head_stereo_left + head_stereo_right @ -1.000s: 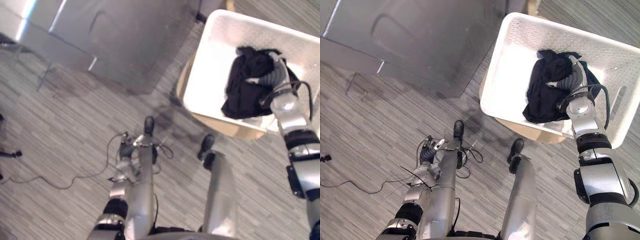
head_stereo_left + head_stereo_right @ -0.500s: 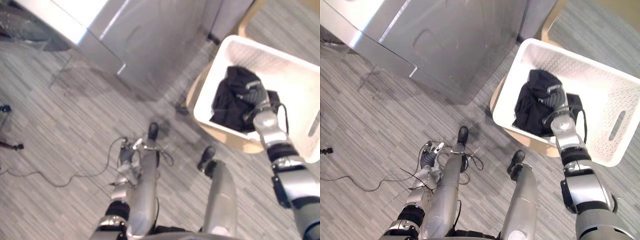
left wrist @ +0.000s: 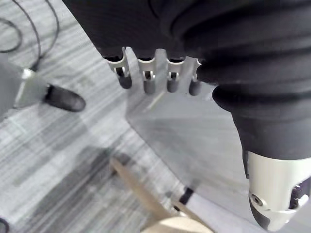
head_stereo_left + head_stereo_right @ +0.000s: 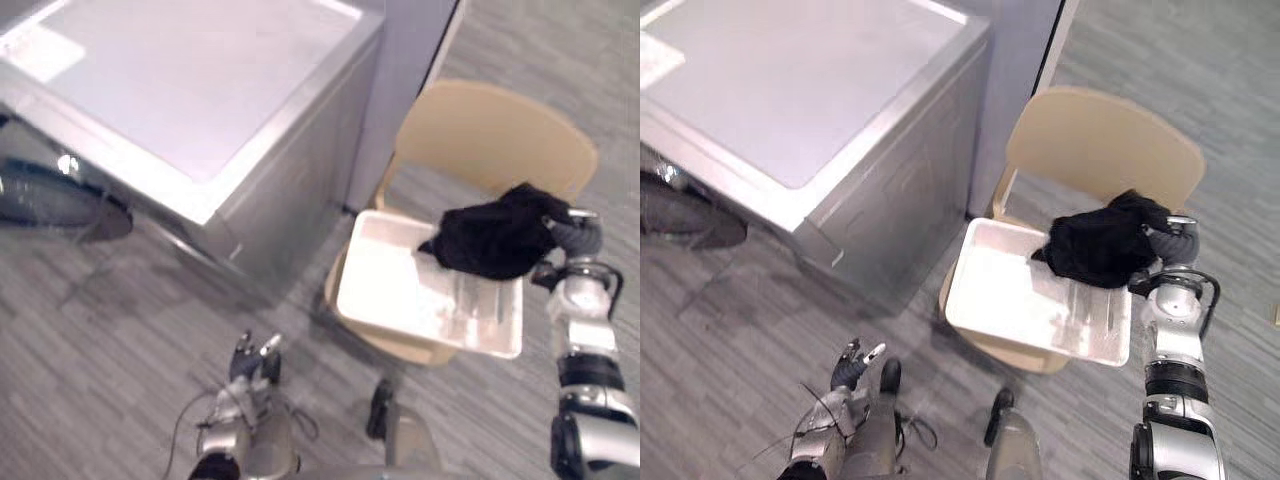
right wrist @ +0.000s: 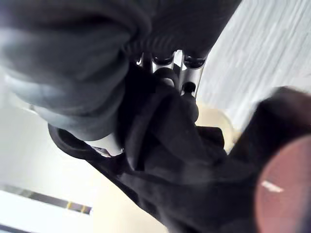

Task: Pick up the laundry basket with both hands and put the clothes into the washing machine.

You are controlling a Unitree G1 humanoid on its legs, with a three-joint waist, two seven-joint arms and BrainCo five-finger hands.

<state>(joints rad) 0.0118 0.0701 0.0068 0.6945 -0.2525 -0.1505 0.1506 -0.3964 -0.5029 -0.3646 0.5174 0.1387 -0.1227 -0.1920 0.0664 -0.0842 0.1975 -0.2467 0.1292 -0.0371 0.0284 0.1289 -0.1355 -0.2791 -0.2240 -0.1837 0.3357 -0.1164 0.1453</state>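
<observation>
Right robot hand, raised at 3 o'clock, clenches black clothes, now lifted up out of the laundry basket; left robot hand hangs slack.

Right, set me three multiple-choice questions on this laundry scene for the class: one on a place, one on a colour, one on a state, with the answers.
1. Where does the white laundry basket rest?
A. on a table
B. on the seat of the beige chair
C. on a shelf

2. What colour are the clothes?
A. black
B. red
C. white

3. What is the right hand doing?
A. hanging open
B. pressing flat on the basket
C. clutching the clothes

Answers: B, the basket sits on the chair seat; A, the bundle is black; C, the fingers curl round the cloth in the right wrist view.
</observation>
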